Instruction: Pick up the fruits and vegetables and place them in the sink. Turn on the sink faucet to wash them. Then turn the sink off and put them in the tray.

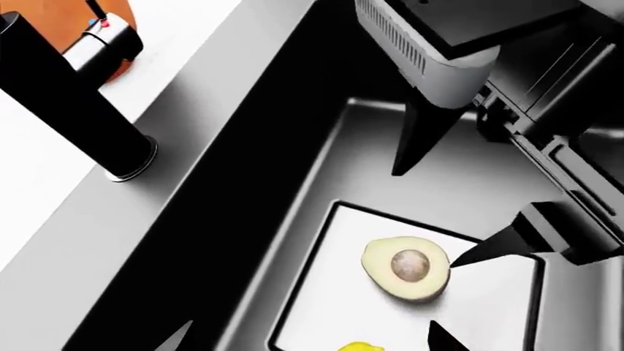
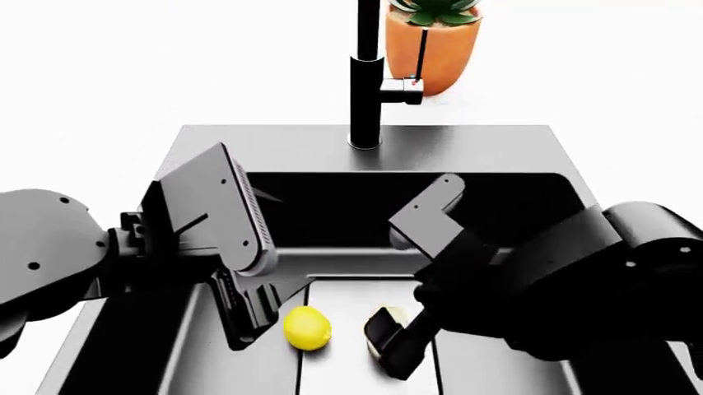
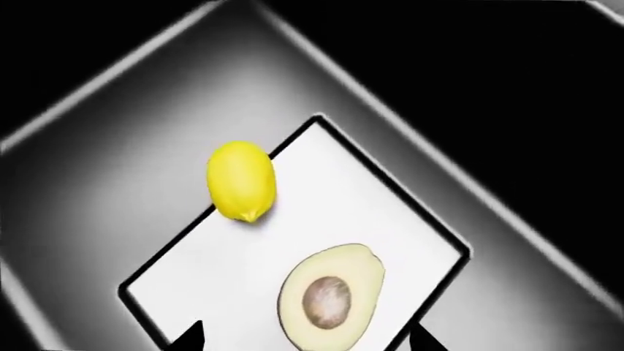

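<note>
The yellow lemon and the halved avocado lie on the pale drain plate at the bottom of the black sink. My left gripper is open inside the basin, just left of the lemon, which shows between its fingertips in the left wrist view. My right gripper is open and well above the avocado, with a fingertip on either side and a gap to each. The faucet stands on the far rim with its lever to the right. The tray is out of view.
An orange pot with a plant stands behind the faucet on the white counter. The basin walls close in on both arms. In the left wrist view the faucet post rises beside the sink rim.
</note>
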Robot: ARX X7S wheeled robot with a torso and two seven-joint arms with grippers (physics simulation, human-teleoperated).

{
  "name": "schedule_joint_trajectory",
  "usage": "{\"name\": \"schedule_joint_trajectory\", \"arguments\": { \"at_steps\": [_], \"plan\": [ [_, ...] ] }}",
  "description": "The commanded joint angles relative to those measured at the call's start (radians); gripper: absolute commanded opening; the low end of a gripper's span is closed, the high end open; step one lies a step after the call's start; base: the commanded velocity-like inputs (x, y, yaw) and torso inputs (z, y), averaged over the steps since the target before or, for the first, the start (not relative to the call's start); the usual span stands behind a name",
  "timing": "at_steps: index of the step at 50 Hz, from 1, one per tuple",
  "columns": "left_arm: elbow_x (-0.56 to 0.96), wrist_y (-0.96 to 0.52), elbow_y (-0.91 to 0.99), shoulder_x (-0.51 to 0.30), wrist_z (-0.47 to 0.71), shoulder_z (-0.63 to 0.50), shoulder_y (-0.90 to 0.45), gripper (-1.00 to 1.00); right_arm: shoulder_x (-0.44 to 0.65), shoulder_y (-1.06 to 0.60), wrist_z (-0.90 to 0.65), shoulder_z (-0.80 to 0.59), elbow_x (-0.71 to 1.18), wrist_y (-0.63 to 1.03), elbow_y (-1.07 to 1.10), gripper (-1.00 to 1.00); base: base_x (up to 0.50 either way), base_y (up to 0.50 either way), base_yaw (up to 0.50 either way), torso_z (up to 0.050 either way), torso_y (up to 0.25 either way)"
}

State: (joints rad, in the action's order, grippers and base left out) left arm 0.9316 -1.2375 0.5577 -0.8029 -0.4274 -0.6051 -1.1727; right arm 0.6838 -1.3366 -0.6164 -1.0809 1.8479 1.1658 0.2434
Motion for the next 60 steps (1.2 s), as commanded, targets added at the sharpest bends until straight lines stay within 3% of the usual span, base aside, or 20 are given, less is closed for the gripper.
{"name": "schedule_joint_trajectory", "arguments": {
  "at_steps": [1,25,60],
  "plan": [
    [-0.013,0.021,-0.007,-0.002,-0.005,-0.013,0.009,1.0,-0.022,0.071,0.018,-0.021,-0.07,-0.066,-0.104,1.0,0.0,0.0,0.0,0.0,0.0],
    [-0.067,0.101,-0.068,0.013,-0.044,-0.068,0.046,1.0,-0.107,0.158,0.172,-0.077,-0.238,-0.152,-0.339,1.0,0.0,0.0,0.0,0.0,0.0],
    [-0.027,0.097,-0.05,0.006,-0.027,-0.052,0.054,1.0,-0.169,0.247,0.308,-0.112,-0.324,-0.244,-0.48,1.0,0.0,0.0,0.0,0.0,0.0]
  ]
}}
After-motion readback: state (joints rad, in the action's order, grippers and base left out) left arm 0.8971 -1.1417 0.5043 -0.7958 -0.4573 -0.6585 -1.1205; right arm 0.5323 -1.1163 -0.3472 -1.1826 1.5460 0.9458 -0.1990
